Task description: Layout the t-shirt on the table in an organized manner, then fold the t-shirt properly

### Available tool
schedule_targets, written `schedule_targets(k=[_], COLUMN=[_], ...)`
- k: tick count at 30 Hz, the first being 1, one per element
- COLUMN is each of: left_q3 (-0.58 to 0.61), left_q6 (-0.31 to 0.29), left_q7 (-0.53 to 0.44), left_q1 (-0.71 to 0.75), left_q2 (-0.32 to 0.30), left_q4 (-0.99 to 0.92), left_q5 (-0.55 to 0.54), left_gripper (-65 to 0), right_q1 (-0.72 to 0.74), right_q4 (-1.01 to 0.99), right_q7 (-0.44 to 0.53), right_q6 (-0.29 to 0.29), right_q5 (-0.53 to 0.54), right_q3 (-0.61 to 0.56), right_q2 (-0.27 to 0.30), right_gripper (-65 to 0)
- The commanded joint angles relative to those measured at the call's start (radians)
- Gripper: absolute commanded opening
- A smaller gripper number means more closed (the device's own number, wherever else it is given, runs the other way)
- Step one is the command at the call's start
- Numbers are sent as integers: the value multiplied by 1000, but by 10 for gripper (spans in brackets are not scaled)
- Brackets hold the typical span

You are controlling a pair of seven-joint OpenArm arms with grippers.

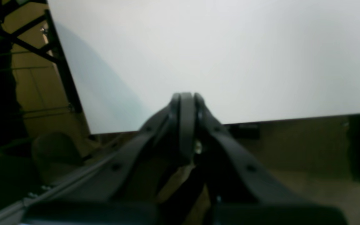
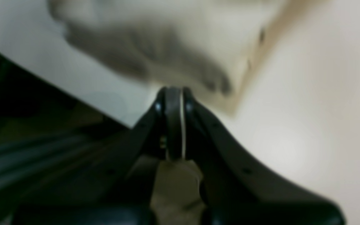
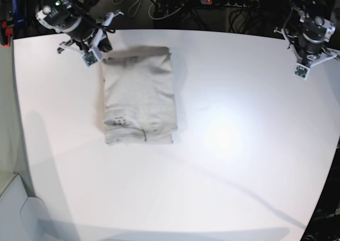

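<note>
The t-shirt (image 3: 139, 94) lies on the table (image 3: 239, 134) as a folded, narrow beige-grey rectangle, left of the middle and toward the far edge. My right gripper (image 3: 102, 43) is shut just beyond the shirt's far-left corner. In the right wrist view its fingertips (image 2: 173, 92) are pressed together, and the blurred t-shirt (image 2: 173, 47) lies just ahead of them; I see no cloth between them. My left gripper (image 3: 311, 45) is at the table's far-right corner, away from the shirt. In the left wrist view it (image 1: 184, 97) is shut on nothing, over the bare table (image 1: 230, 56).
Cables and a power strip (image 3: 228, 1) lie behind the table's far edge. A dark metal frame (image 1: 30, 47) stands beside the table edge in the left wrist view. Bare white tabletop stretches to the front and right of the shirt.
</note>
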Motion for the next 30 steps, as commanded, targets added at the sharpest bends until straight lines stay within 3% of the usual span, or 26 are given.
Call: schedule_targets(k=[1, 7, 11, 14, 22, 30], left_q3=[5, 34, 38, 111, 261, 285], left_q6=[5, 5, 5, 5, 5, 5], left_q7=[-12, -4, -4, -4, -13, -33], left_q1=[13, 50, 81, 131, 216, 229], left_q2=[5, 59, 103, 116, 114, 114], left_q4=[17, 21, 18, 12, -6, -149], left_q5=[-3, -97, -167, -193, -187, -186], left_gripper=[-649, -649, -649, -649, -649, -649], right_q1=[-12, -104, -137, -140, -131, -78], right_q4=[12, -14, -62, -129, -447, -835], right_q7=[25, 156, 182, 199, 377, 585], right_q6=[0, 0, 0, 0, 0, 0], right_q5=[13, 13, 13, 13, 13, 13], right_q3=[18, 162, 236, 290, 388, 379], right_q2=[13, 22, 22, 22, 37, 89], right_gripper=[-650, -650, -650, -650, -650, -650])
